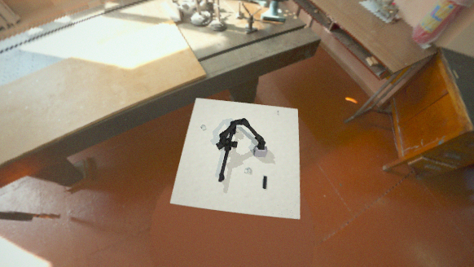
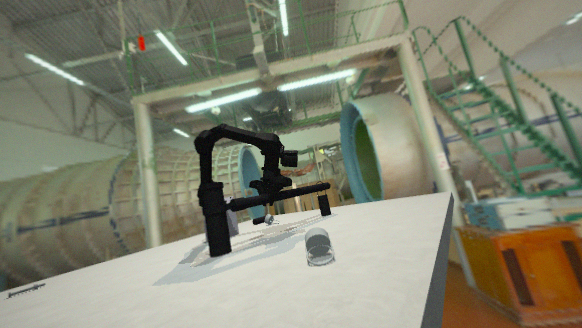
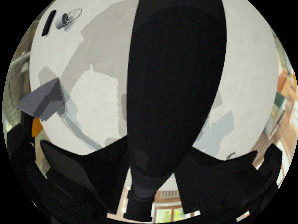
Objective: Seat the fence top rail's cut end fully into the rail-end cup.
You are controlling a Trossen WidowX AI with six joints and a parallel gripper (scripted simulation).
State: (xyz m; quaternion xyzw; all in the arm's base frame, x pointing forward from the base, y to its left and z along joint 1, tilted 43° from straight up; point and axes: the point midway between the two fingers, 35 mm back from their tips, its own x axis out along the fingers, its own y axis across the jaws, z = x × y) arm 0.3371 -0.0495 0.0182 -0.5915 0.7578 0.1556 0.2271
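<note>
The black top rail [image 1: 224,163] [image 2: 302,190] [image 3: 175,75] runs from beside the big post [image 2: 218,230] out to the short line post [image 2: 324,205], where the thin loop cap sits around its far end. My gripper [image 1: 228,144] [image 2: 270,194] [image 3: 152,139] is shut on the rail, with one finger on each side, nearer the big-post end. In the exterior view the rail's cut end is close beside the post, below its cap. The cup and brace band are dark against the post; I cannot tell how deep the rail sits in the cup.
The arm's lavender base block [image 1: 261,152] [image 3: 44,100] is beside the big post. A clear cup-like piece [image 2: 319,247] [image 1: 204,127] stands on the white table [image 1: 281,203] [image 2: 390,260]. A small silvery piece [image 1: 248,171] [image 2: 269,219] [image 3: 67,18] and a black cylinder [image 1: 265,181] [image 3: 49,22] lie beyond.
</note>
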